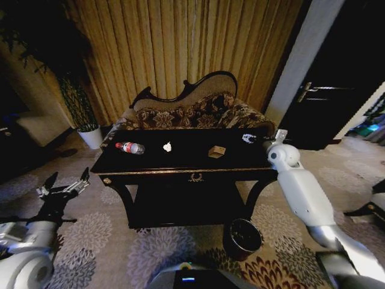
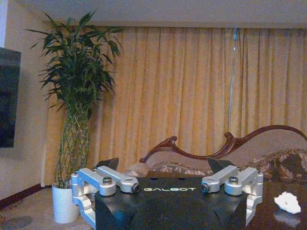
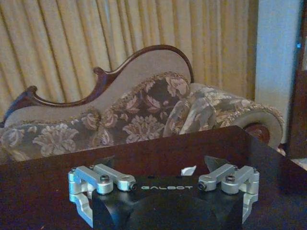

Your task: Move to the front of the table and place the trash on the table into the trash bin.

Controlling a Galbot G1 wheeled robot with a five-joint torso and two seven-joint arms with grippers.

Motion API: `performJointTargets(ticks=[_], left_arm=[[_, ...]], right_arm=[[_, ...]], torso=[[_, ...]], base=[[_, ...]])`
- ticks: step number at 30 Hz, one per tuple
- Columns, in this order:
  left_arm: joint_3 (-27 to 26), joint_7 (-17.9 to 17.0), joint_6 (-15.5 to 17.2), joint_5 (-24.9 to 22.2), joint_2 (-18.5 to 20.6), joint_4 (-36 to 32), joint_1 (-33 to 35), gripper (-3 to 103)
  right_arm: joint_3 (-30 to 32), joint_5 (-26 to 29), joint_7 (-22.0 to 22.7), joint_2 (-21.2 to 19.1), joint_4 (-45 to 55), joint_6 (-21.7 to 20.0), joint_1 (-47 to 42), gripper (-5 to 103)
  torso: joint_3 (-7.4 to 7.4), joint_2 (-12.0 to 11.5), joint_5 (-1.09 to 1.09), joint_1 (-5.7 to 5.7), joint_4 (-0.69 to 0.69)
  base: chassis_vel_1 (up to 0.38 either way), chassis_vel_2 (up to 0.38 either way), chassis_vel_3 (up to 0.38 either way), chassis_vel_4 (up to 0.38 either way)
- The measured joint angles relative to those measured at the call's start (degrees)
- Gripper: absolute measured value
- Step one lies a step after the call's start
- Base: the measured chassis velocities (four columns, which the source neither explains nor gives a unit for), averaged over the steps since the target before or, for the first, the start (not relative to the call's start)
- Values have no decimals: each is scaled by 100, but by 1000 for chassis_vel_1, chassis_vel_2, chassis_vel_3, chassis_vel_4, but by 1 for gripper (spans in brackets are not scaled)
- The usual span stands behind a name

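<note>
Trash sits in a row on the worktop (image 1: pixel 180 158): clear bottle with red cap (image 1: pixel 130 147) toward its left end, white paper wad (image 1: pixel 167 146) near the middle, small tan box (image 1: pixel 216 152) right of that. Robot is parked square to the front of the worktop, so the drive-up step looks done and the picking step is in hand, with nothing grasped yet. Left gripper (image 1: pixel 65 185) is held off the worktop's left end, higher than its top, fingers spread open and holding nothing; from these fingers the bottle lies down and inward, with the wad beyond it. Left wrist view shows the wad (image 2: pixel 287 202) ahead and off to one side of the open left fingers (image 2: pixel 106 166). Right gripper (image 1: pixel 249 138) is out over the worktop's right rear part, at the end of the white arm; its fingers (image 3: pixel 217 166) stand apart, empty, low above the dark top. Tan box lies just inward and nearer the robot than these fingers, well short of contact. Trash bin (image 1: pixel 242 238) stands on the carpet below the worktop's front right, under the right arm. Judgement: next move calls for the right fingers to shift onto the small white item ahead of them, drop and close, then carry it back and down over the bin.
</note>
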Motion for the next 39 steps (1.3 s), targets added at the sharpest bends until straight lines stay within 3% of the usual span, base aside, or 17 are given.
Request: performJointTargets(ticks=[18, 39], left_arm=[[-69, 10, -92, -17, -44, 20, 42, 100], [-171, 17, -124, -124, -40, -15, 56, 100]], right_arm=[[-386, -646, 123, 481, -1129, 80, 484, 100], [-384, -1112, -151, 522, -1616, 190, 610, 100]], torso=[[0, 0, 1, 0, 0], [0, 1, 1, 0, 0]], base=[[0, 0, 0, 0], [0, 0, 0, 0]])
